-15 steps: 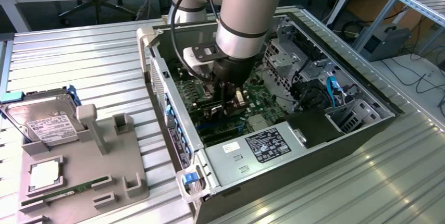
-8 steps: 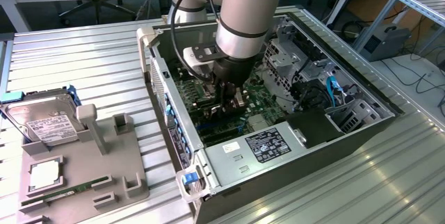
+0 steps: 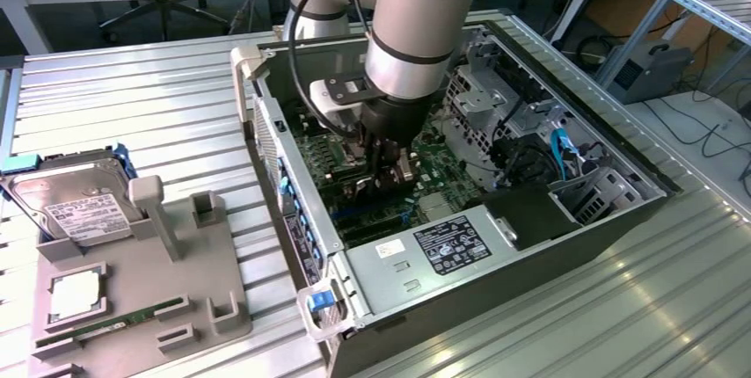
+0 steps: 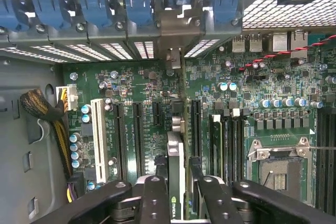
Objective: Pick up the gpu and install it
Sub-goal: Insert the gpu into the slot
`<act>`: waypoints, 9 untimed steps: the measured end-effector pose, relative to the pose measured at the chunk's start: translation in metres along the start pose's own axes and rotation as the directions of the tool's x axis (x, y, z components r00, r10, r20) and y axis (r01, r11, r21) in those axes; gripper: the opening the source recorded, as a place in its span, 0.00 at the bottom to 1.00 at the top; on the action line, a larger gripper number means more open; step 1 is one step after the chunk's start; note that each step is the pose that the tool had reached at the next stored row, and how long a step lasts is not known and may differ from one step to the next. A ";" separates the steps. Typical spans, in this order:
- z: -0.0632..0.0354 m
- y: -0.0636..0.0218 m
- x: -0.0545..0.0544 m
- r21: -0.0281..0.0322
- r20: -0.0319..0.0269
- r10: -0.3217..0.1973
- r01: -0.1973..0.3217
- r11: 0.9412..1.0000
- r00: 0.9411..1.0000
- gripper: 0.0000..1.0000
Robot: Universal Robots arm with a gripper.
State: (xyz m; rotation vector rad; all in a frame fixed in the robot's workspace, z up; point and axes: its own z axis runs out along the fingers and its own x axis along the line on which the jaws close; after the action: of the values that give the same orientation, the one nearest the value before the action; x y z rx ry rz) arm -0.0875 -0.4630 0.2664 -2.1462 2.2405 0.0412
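Pincer: the pincer [image 4: 179, 183] is down inside the open computer case [image 3: 534, 268] and straddles the gpu's upper edge; I cannot tell whether it clamps the card or stands slack.
Gpu: the gpu [image 4: 176, 169] stands on edge over the motherboard [image 4: 147, 85], between the long expansion slots.
Bracket: its silver bracket [image 4: 176, 30] sits against the case's rear slot openings.
Desk: the ribbed metal desk [image 3: 129, 88] carries a gray holder [image 3: 176, 259] with a hard drive [image 3: 76, 207], at the exterior view's left.
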 end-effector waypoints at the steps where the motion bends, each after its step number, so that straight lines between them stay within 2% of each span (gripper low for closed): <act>1: 0.0018 0.0000 0.000 0.000 -0.006 0.000 0.000 1.000 1.000 0.27; 2: 0.0044 0.0002 0.000 0.000 -0.006 0.000 0.000 1.000 1.000 0.27; 3: 0.0053 0.0055 0.000 0.001 -0.006 0.000 0.000 1.000 1.000 0.27; 5: 0.0074 0.0065 0.001 0.000 -0.006 0.000 0.000 1.000 1.000 0.27; 6: 0.0073 0.0065 0.001 0.000 -0.006 0.000 0.000 1.000 1.000 0.33; 7: 0.0075 0.0065 0.001 0.001 -0.006 0.000 0.000 1.000 1.000 0.52; 9: 0.0042 0.0065 0.000 0.000 -0.006 0.000 0.000 1.000 1.000 0.52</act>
State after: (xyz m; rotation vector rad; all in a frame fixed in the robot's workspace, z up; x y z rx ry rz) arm -0.0939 -0.4630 0.2622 -2.1491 2.2434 0.0343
